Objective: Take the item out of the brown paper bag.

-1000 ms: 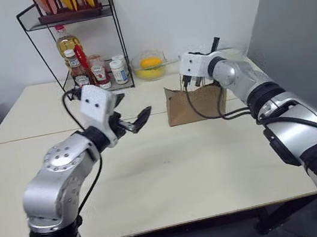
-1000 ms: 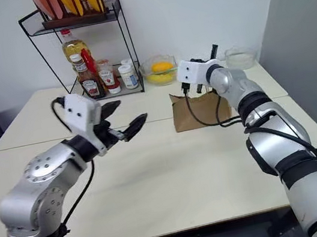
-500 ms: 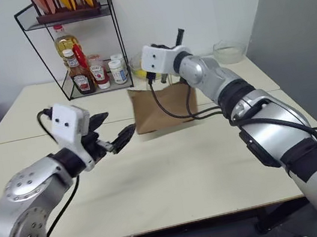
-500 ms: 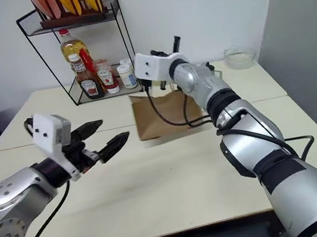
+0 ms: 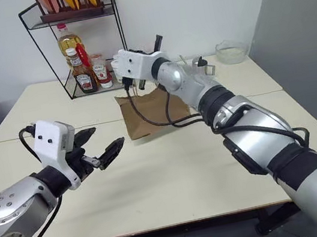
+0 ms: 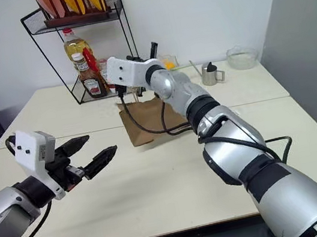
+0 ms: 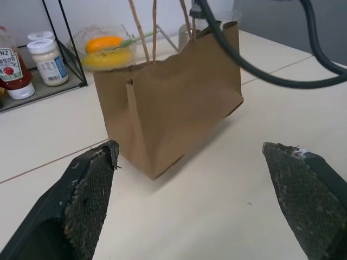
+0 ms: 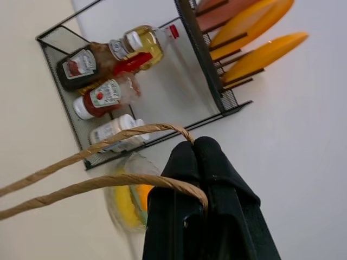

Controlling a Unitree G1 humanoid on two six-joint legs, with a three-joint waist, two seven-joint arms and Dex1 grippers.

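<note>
The brown paper bag (image 5: 146, 115) hangs tilted at the table's middle, in front of the wire rack. Its beige cord handles (image 8: 114, 181) loop over the shut fingers of my right gripper (image 8: 196, 146). From the head views that gripper (image 5: 156, 41) stands above the bag and points away from me. My left gripper (image 5: 98, 142) is open and empty, level, a short way left of the bag. Its wrist view looks straight at the bag (image 7: 173, 103) between its fingertips (image 7: 95, 173). The item is hidden; the bag's inside is not in sight.
A black wire rack (image 5: 112, 41) with ketchup and oil bottles stands behind the bag. A bowl with yellow fruit (image 7: 105, 49), a metal jug (image 5: 202, 68) and a glass bowl (image 5: 231, 51) sit at the back. A black cable (image 5: 158, 115) droops across the bag's front.
My right gripper has carried the bag leftward across the table by its handles, toward the left gripper. The left arm has drawn back, lower and to the left, still open.
</note>
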